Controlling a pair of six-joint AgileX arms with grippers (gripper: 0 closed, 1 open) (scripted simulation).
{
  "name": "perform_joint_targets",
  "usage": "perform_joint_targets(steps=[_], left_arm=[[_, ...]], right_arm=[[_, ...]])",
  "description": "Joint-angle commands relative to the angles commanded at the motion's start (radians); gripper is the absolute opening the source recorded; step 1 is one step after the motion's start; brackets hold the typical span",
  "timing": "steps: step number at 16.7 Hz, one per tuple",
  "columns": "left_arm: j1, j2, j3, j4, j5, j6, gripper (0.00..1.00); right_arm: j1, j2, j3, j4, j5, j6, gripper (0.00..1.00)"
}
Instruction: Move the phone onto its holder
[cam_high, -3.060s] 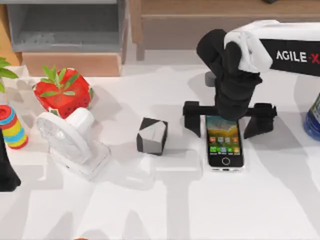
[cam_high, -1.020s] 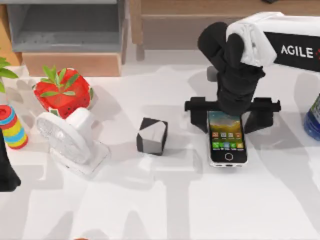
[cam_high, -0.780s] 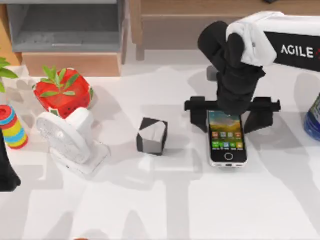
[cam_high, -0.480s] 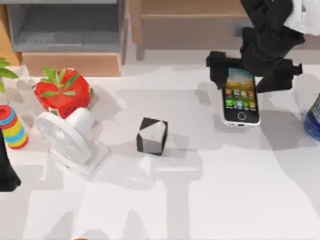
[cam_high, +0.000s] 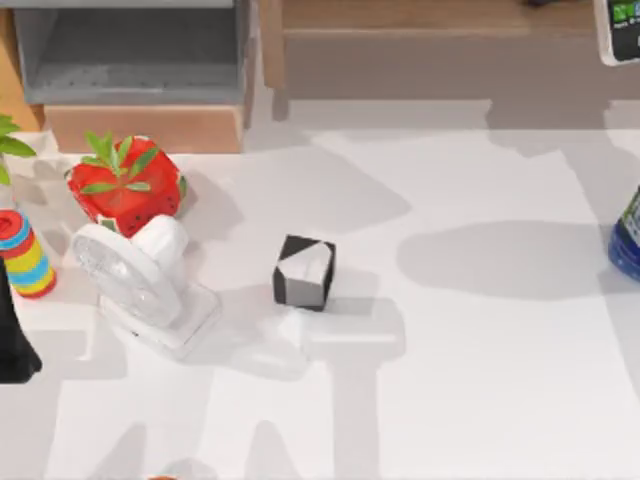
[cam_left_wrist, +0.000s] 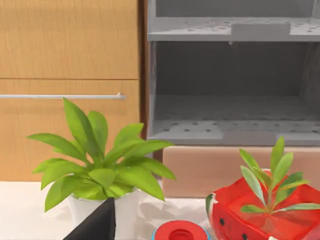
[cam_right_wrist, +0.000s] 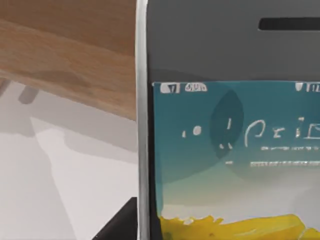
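Phone (cam_high: 622, 30) up at the table's (cam_high: 450, 400) far right corner, lit screen close before the right wrist, holder (cam_high: 303, 272) mid-table, can't tell either gripper's fingers.

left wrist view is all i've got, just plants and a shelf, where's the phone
Observer: The phone is off the table, at the top view's upper right edge, carried by the right arm. The right wrist view has its lit screen close up.
Operator: ok and where's the holder from there
Observer: A black-and-white block near the middle of the table looks like the holder. It is well to the left of the phone and has nothing on it.
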Motion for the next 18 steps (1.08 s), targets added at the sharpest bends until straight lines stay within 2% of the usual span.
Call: perform_joint_targets(steps=[9,18], left_arm=[[0.000,0.000,0.000,0.000,0.000,0.000,1.00],[0.000,0.000,0.000,0.000,0.000,0.000,1.00]], right_arm=[[-0.328,-0.144,-0.109,0.282,-0.324,-0.315,0.00],[-0.879,-0.170,-0.607,0.466,-0.589,-0.494,0.00]])
